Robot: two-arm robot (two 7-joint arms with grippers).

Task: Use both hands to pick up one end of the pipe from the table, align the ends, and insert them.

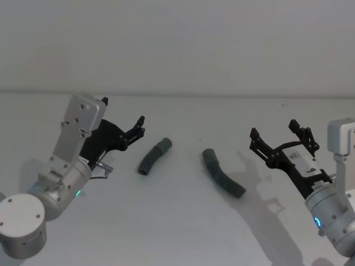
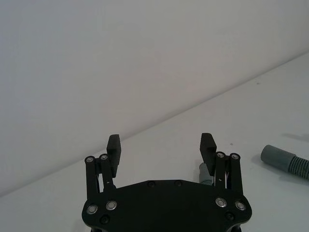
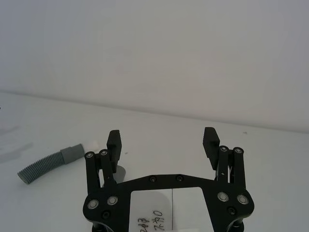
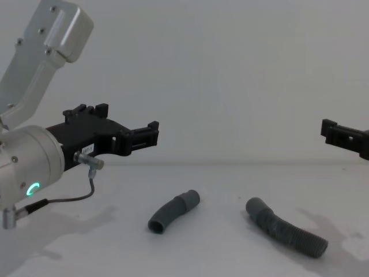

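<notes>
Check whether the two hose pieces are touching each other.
Apart. The head view shows bare table between the short hose piece and the longer hose piece.

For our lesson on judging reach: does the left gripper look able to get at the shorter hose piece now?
Probably yes. The left gripper is open, raised beside the shorter hose piece, which lies free on the table with nothing between them.

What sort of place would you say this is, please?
Likely a robotics lab bench: plain white table, blank wall, left gripper and right gripper open, short hose piece and longer hose piece apart.
</notes>
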